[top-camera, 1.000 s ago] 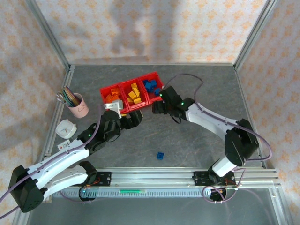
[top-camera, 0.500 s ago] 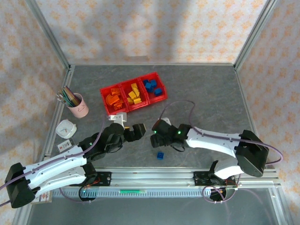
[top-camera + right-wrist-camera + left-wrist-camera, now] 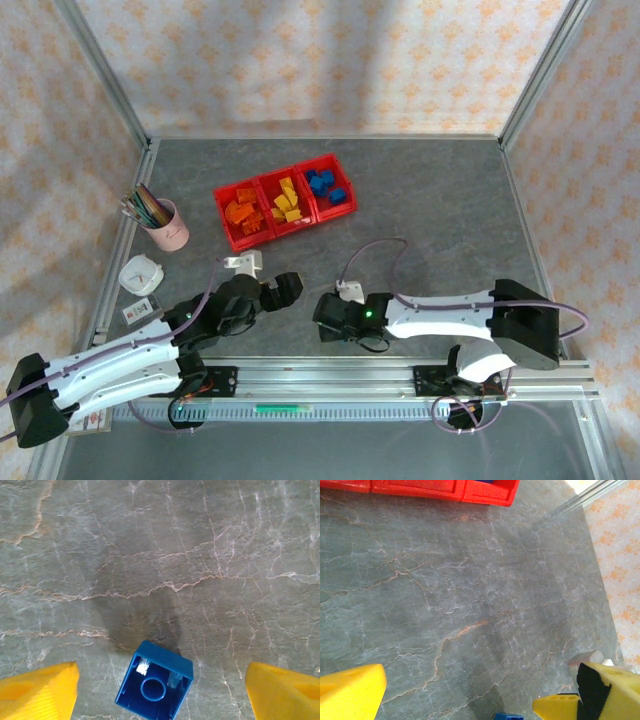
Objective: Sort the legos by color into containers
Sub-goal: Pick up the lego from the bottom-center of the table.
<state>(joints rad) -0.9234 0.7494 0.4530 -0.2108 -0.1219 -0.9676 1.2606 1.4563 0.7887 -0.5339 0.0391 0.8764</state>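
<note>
Lego: one blue lego [image 3: 155,681] lies loose on the near middle of the table [image 3: 430,200], well apart from the bins. It is tipped so that its hollow underside and centre tube face the right wrist camera.
Containers: three joined red containers [image 3: 300,228] sit far and left of centre. Orange pieces fill the left one, yellow the middle, and blue pieces the red compartment [image 3: 346,187] on the right.
Right gripper: the right gripper [image 3: 160,692] hangs directly over the brick with its jaws spread wide. The yellow fingers [image 3: 40,690] stand one on each side, clear of the brick, and nothing is held.
Step in hand: most likely the pick of this brick, bound for the right-hand bin.
Doing it well: the brick sits skewed to the line between the fingers. Turn the wrist so the pads meet two flat opposite walls rather than corners. Keep it centred, lower until the tips almost reach the table, then close gently.
Risk: closing on the corners could spin the brick or flick it away.
Left gripper: the left gripper [image 3: 285,290], just left of the right one, is fully spread and empty. A sliver of blue at the bottom edge of its wrist view is probably the same brick. It is best kept clear.
Progress: this looks like the last piece still outside the bins.
</note>
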